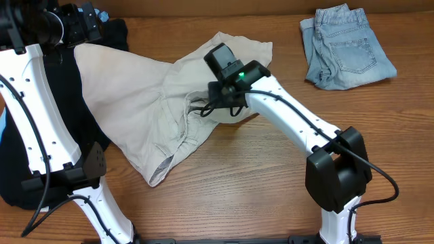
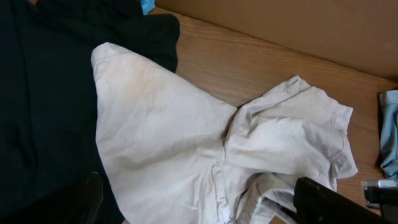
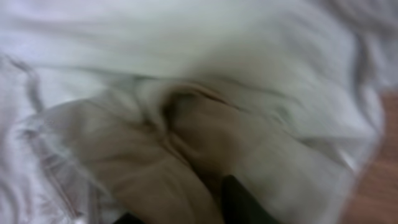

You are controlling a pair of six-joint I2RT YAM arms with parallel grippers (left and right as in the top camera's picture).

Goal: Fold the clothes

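Observation:
The cream-beige shorts [image 1: 142, 102] lie spread and rumpled across the middle of the table. Their left corner rests on the black garment. They also lie across the middle of the left wrist view [image 2: 168, 137]. My right gripper [image 1: 226, 99] is moving above the table, at the bunched part of the shorts. In the blurred right wrist view, a fold of the shorts [image 3: 186, 124] sits between its dark fingers [image 3: 186, 211], and it is still closing on that fold. My left gripper [image 1: 80, 28] is raised at the back left, open and empty [image 2: 202, 205], well above the shorts.
A big black garment [image 1: 102, 142] lies under the shorts' left side and along the left edge, and shows in the left wrist view [image 2: 43, 112]. Folded light-blue denim shorts [image 1: 346, 46] lie at the back right. Bare wooden table [image 1: 258, 183] lies to the front right.

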